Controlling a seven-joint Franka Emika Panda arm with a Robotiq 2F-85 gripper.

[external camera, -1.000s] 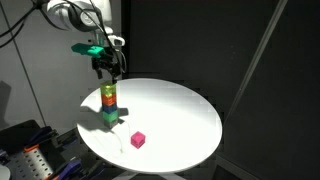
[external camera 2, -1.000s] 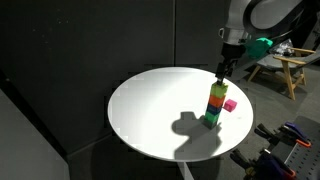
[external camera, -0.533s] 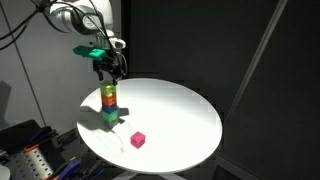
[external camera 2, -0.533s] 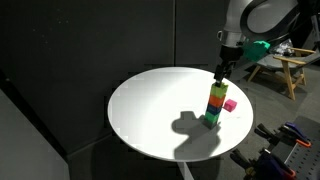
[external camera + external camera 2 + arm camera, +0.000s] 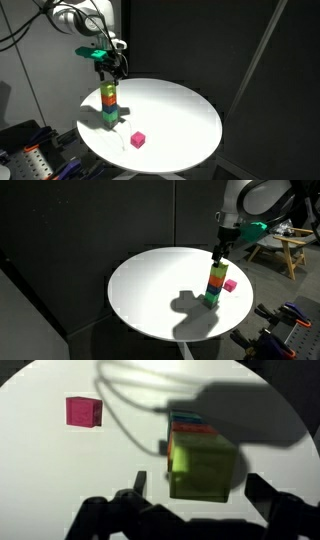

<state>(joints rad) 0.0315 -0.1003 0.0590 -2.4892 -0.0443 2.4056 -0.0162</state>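
Tower of stacked coloured cubes (image 5: 108, 107) stands near the rim of the round white table (image 5: 185, 115). A small pink cube (image 5: 138, 139) lies apart from it, also near the rim. The broad tabletop stretches away from both. Black two-finger gripper (image 5: 109, 68) hangs just above the tower, jaws spread, holding nothing. It sits slightly lower than a second ago.

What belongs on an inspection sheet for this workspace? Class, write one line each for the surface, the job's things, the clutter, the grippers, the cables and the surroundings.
Surface: round white table, evenly lit, with shadows of the arm.
Job's things: stack of coloured blocks, upright, yellow-green on top; pink block lying apart from the stack.
Clutter: clamps beside the table.
Grippers: gripper open, above the stack, holding nothing.
Cables: dark cable hanging beside the arm.
Surroundings: black panels; wooden chair beyond the table.
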